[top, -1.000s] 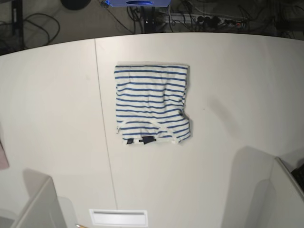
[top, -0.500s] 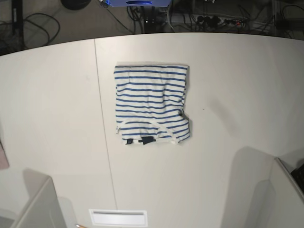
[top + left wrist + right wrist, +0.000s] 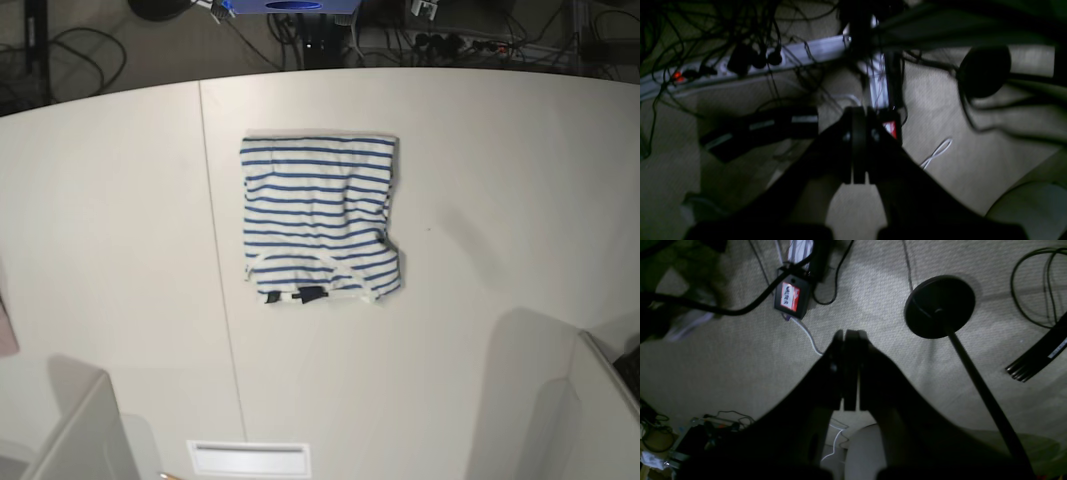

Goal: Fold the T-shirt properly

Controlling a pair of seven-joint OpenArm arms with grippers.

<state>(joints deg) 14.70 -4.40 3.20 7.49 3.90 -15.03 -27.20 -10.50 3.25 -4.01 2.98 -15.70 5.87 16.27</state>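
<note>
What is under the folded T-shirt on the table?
The T-shirt lies flat on the white table. Only tabletop shows around it; whatever is beneath is covered by the cloth.

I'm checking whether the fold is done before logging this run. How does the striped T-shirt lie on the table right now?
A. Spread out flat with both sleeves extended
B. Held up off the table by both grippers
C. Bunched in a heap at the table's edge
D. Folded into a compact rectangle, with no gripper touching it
D. In the base view the T-shirt lies as a compact folded rectangle on the table, with no gripper near it.
</note>
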